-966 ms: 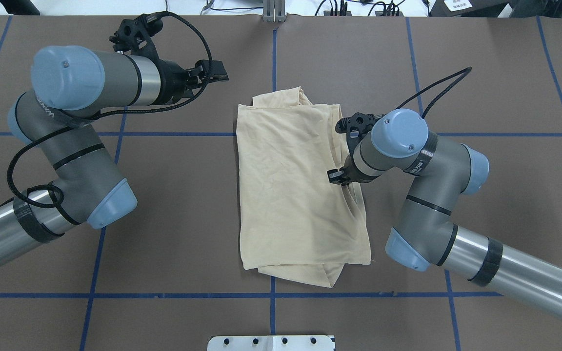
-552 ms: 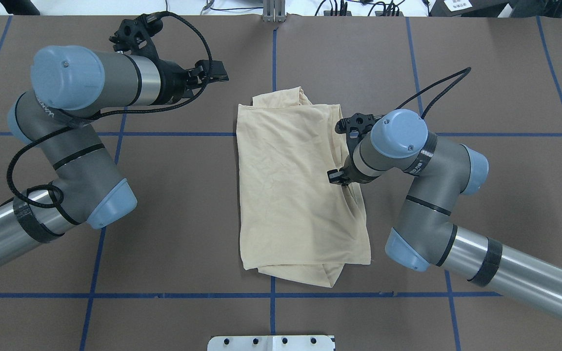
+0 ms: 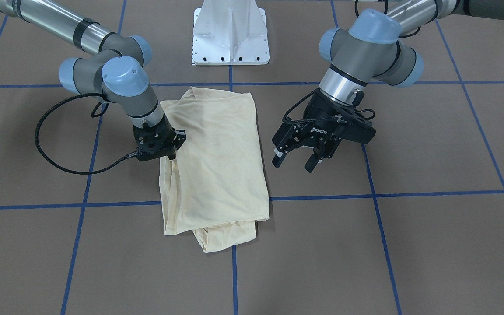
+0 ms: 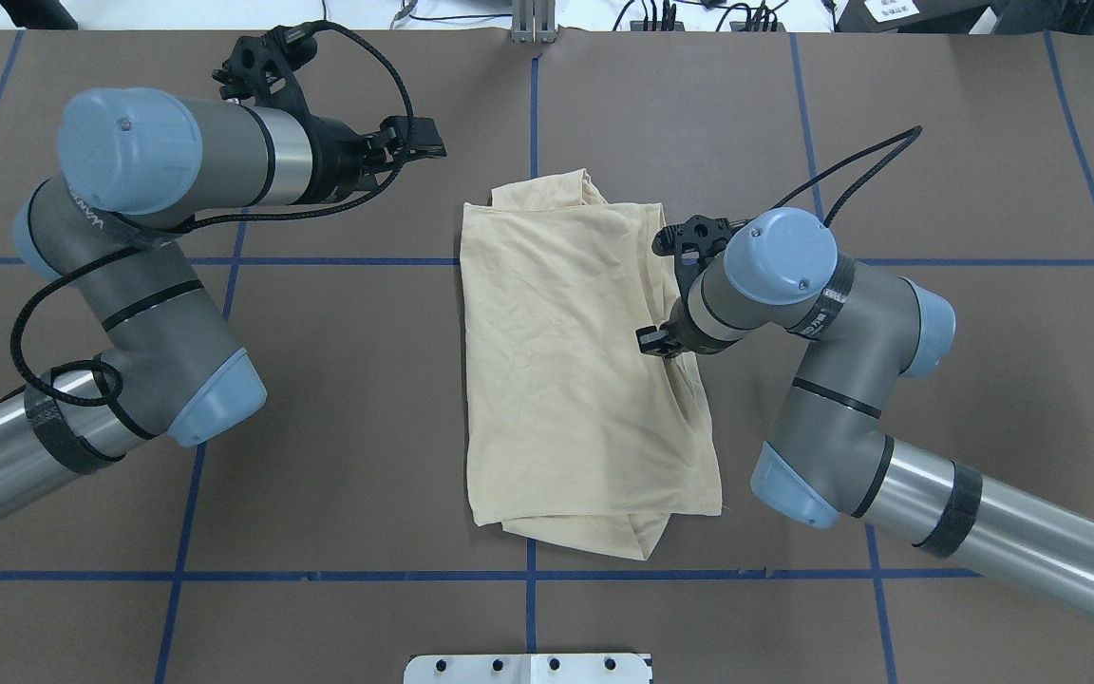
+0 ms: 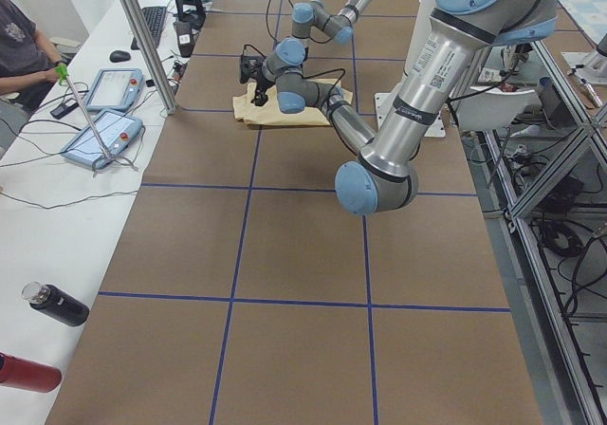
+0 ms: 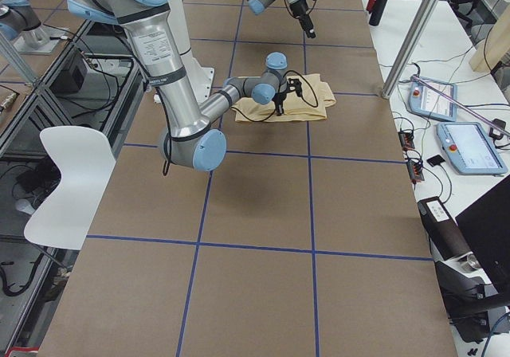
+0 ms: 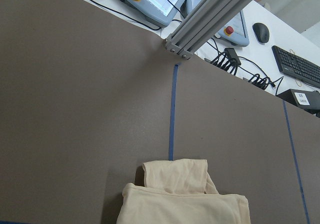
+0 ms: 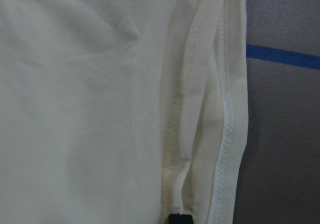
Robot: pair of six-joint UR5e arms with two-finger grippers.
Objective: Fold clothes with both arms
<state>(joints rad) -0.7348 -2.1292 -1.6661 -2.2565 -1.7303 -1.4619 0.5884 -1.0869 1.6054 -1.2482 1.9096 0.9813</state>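
Note:
The pale cream-yellow shirt (image 4: 566, 380) lies folded in a long rectangle at the table's middle, print hidden; it also shows in the front view (image 3: 217, 148). My right gripper (image 4: 653, 344) stands tip-down on the shirt's right long edge, shut on a fold of its hem; the right wrist view shows the shirt's (image 8: 100, 109) stitched hems running into one black fingertip (image 8: 180, 218). In the front view this gripper (image 3: 171, 156) is on the view's left. My left gripper (image 3: 293, 164) is open and empty, held above the table beside the shirt's far left corner (image 4: 425, 141).
The white pedestal base (image 3: 230, 35) stands at the robot's side of the table. Blue tape lines (image 4: 528, 575) cross the brown tabletop. An aluminium post (image 7: 215, 14) and teach pendants stand beyond the far edge, and an operator (image 5: 19, 46) sits there.
My right wrist and gripper have hardly moved, still on the shirt's edge. The left arm and the shirt's outline have not moved.

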